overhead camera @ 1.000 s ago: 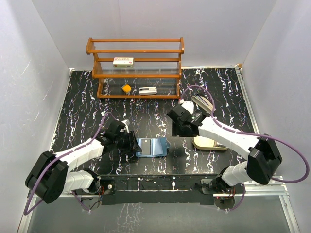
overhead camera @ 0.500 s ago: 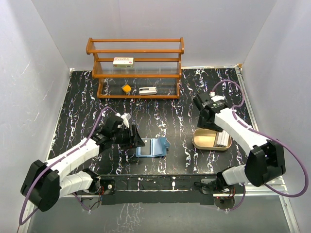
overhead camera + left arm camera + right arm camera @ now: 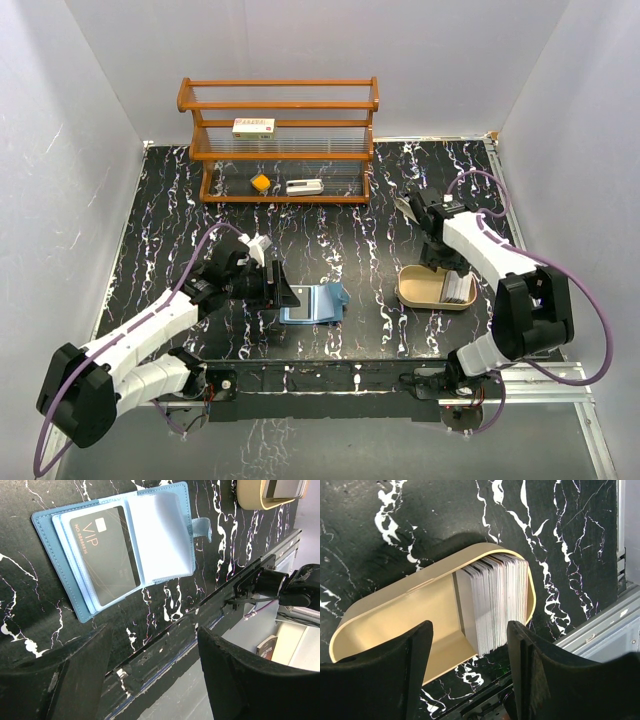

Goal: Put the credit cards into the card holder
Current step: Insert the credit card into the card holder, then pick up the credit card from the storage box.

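Blue card holder (image 3: 150,540) is lying open on your black marble table (image 3: 20,585), a black VIP card (image 3: 102,555) sitting in one sleeve. Pale credit cards (image 3: 500,600) are standing on edge in the tan tray (image 3: 395,615). Your left gripper (image 3: 152,667) and right gripper (image 3: 467,657) are hovering spread wide, both empty.

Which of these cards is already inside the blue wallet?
The black VIP card, flat in the open card holder; the other cards stand on edge, stacked in the tan tray.

Left fingers (image 3: 60,680) and right fingers (image 3: 380,680) both spread, holding nothing.
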You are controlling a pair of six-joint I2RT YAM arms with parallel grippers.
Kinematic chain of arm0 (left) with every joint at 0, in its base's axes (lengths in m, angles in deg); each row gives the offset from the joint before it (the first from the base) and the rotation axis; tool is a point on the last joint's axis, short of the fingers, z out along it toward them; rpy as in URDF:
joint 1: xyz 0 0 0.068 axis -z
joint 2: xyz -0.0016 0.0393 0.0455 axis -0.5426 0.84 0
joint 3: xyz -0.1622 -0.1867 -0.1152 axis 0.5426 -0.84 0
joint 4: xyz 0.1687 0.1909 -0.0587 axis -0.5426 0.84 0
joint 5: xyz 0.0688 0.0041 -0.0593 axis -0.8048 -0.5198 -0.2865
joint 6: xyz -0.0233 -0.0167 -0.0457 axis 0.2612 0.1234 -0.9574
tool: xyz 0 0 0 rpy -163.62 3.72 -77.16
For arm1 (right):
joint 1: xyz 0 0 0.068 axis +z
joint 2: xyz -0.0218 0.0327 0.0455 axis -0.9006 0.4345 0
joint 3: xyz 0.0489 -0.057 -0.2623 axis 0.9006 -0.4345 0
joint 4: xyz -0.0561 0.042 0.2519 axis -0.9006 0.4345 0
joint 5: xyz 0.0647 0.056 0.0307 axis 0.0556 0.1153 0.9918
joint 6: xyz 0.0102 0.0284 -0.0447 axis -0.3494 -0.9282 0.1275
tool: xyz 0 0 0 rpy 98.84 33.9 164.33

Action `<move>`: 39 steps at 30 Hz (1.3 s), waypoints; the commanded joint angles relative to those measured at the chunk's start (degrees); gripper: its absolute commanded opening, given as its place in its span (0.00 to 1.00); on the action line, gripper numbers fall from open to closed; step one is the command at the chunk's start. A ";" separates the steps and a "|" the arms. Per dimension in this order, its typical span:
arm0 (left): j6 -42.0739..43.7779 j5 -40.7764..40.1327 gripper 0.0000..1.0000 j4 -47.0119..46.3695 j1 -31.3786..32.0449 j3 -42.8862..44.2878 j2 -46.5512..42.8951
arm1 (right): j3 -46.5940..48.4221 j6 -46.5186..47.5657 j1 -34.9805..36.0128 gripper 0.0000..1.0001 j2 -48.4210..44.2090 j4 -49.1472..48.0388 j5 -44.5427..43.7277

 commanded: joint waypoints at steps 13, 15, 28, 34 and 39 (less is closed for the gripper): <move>1.23 1.32 0.67 3.26 0.17 2.24 -2.93 | 1.59 -1.18 -3.51 0.45 5.59 2.69 -4.28; 1.08 1.31 0.67 3.12 0.22 2.11 -3.10 | 1.93 -1.63 -3.54 0.43 4.90 3.06 -5.30; 1.10 0.48 0.68 2.99 0.22 2.12 -2.99 | 2.62 0.92 -3.52 0.26 4.18 1.51 -4.23; 0.94 0.30 0.68 3.04 0.29 1.86 -3.38 | 2.92 1.83 -3.51 0.15 3.52 0.92 -4.13; 1.01 0.90 0.68 2.70 0.21 1.80 -3.35 | 3.49 2.51 -3.51 0.10 2.75 0.83 -4.20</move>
